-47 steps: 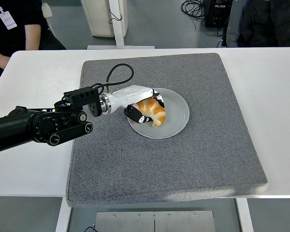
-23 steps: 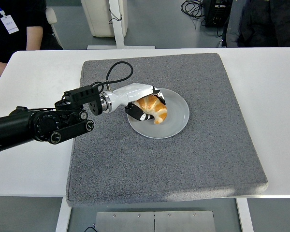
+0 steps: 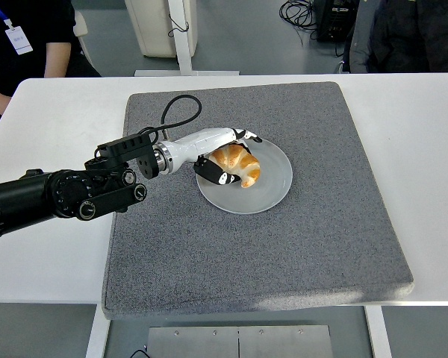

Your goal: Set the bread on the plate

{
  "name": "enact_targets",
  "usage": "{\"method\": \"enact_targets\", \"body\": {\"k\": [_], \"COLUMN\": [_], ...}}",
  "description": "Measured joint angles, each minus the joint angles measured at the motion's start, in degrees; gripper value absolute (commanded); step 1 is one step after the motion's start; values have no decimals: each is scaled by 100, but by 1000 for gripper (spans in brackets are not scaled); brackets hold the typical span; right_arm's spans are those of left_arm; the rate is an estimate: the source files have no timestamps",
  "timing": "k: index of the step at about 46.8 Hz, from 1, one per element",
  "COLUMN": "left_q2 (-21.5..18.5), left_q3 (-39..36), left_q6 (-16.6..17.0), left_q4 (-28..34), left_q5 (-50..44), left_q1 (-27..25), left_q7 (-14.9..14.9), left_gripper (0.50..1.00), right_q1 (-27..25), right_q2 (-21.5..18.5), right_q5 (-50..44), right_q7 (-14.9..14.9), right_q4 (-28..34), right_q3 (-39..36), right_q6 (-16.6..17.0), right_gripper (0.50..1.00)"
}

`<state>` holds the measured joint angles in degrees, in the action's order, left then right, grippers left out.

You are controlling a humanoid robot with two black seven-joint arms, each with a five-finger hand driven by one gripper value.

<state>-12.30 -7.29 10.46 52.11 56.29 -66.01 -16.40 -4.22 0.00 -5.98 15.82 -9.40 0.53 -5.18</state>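
- We are seeing one bread (image 3: 239, 165), a golden-brown croissant with a paler, curved end, lying on the left half of the plate (image 3: 272, 179).
- We are counting one plate, round and pale grey, sitting on the grey mat (image 3: 299, 253) a little above its middle.
- We are seeing one hand at work, the left hand (image 3: 220, 156), white with black fingertips, reaching in from the left over the plate's left rim.
- Its fingers (image 3: 248, 136) are lying stretched over the top of the bread while the thumb is sitting under its near side, so the hand is cupping the bread loosely; we cannot tell whether it is truly gripping.
- One black cable (image 3: 181, 110) is looping in the air from the wrist.
- The one mat is covering most of the one white table (image 3: 425, 142).
- Two people are sitting at the far side, one at the top left (image 3: 30, 37), one at the top right (image 3: 411, 33).
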Motion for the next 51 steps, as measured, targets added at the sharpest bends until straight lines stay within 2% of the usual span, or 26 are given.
{"method": "enact_targets", "body": {"k": [7, 26, 36, 45, 51], "left_q2": [4, -6, -119, -423, -587], "left_q3": [0, 242, 621, 1110, 1626], "left_q6": [-3, -28, -81, -439, -557], "left_q4": [-1, 0, 1, 1, 1], "left_q5": [-22, -192, -811, -1584, -2261], "left_q1": [0, -6, -173, -228, -173], "left_q7": [0, -10, 21, 64, 68], "left_gripper": [867, 931, 955, 957, 957], "right_q1": [1, 0, 1, 0, 0], "right_q2": [0, 0, 0, 0, 0], "right_q5": [0, 0, 0, 0, 0], "right_q7": [0, 0, 0, 1, 1], "right_q4": [0, 0, 0, 0, 0], "right_q3": [0, 0, 0, 0, 2], "right_q6": [0, 0, 0, 0, 0], "right_gripper": [1000, 1000, 1000, 1000, 1000]}}
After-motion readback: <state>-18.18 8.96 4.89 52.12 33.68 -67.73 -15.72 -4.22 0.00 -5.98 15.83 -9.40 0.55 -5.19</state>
